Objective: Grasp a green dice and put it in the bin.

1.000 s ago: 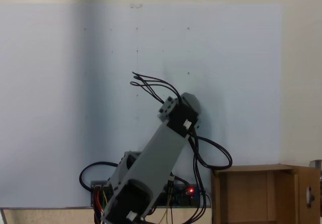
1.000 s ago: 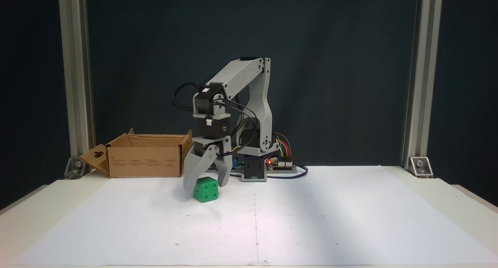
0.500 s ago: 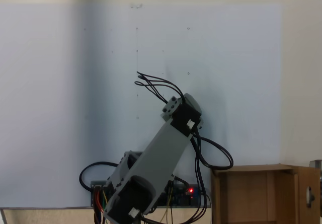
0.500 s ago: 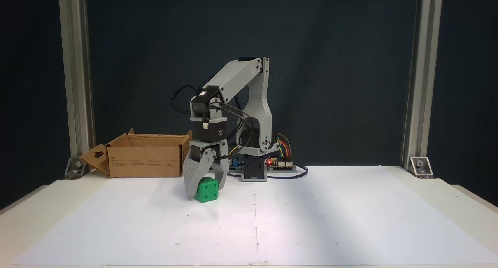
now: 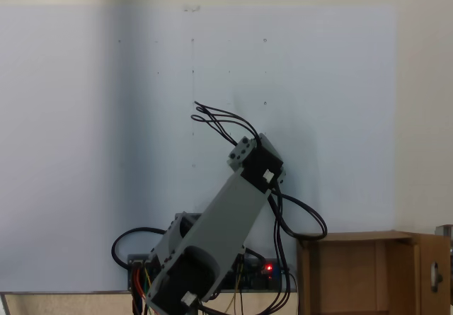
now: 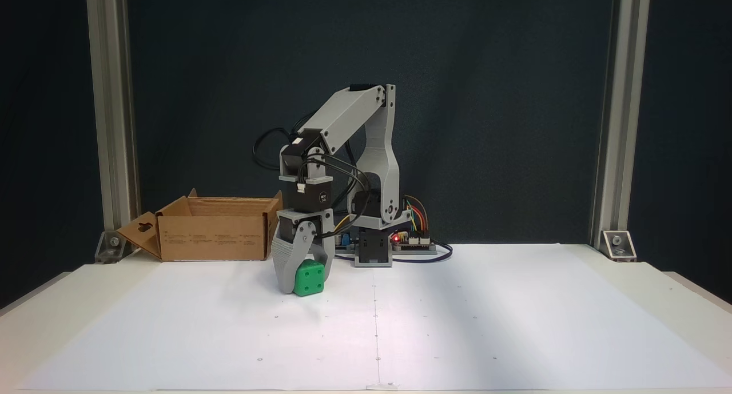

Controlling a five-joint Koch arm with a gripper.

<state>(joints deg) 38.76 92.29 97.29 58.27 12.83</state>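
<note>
Jaws closed around the green dice (image 6: 309,278) on the tabletop (image 6: 457,325) | dice looks light, rigid, smooth-faced; flat opposite sides suit gripping | bin (image 6: 214,229) stands near.

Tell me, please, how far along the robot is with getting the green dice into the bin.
Done: the pincer has reached the green dice and its jaws sit on either side of it. In hand: the grasp itself; the dice looks to be resting on the white paper, and a firm grip cannot be confirmed. Left: lifting it, carrying it to the bin on the left of this fixed view, and releasing it.
</note>
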